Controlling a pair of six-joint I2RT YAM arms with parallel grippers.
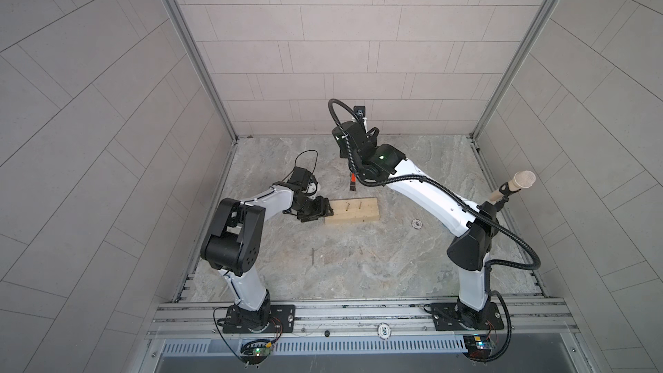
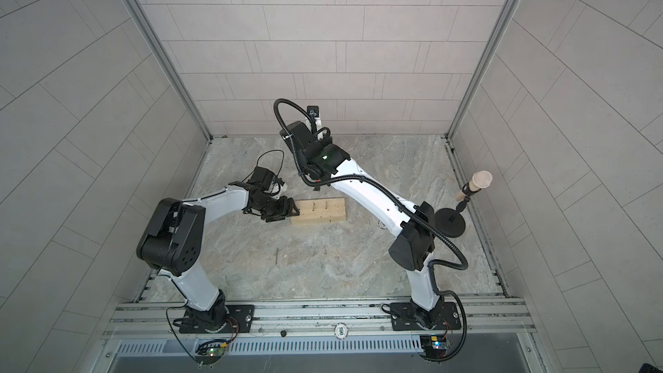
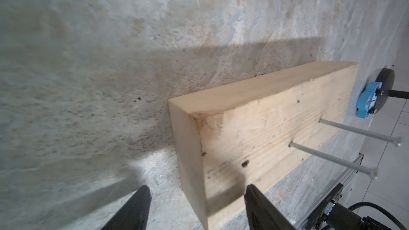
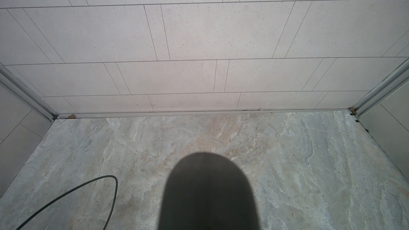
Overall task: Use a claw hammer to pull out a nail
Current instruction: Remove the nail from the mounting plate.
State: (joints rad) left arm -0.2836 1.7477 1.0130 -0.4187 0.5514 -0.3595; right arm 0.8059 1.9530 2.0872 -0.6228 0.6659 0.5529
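Currently in hand: bracing the work before any prying; I judge the pull itself not yet begun
wooden block (image 1: 353, 215): lies flat near the middle of the stone table (image 1: 412, 274), long side across the robot's front
nails (image 3: 332, 160): two stand upright in the block's top face, long shanks bare, heads well clear of the wood, nothing touching them
left gripper (image 3: 197, 186): spread, one finger either side of the block's near end in its wrist view; I can make out no contact
right gripper (image 4: 208, 173): pressed together, showing as one dark rounded shape in its wrist view, raised and facing the back wall
claw hammer (image 1: 353, 183): a short run of orange-red shaft and a dark end show in both top views, just under the right wrist and just behind the block, not on it; the arm hides the rest, so that it is gripped is my reading only
next move calls for: the left jaws clamping the block so it cannot lift or slide; then the hammer lowered, its fork slid under a nail head from the side and levered back
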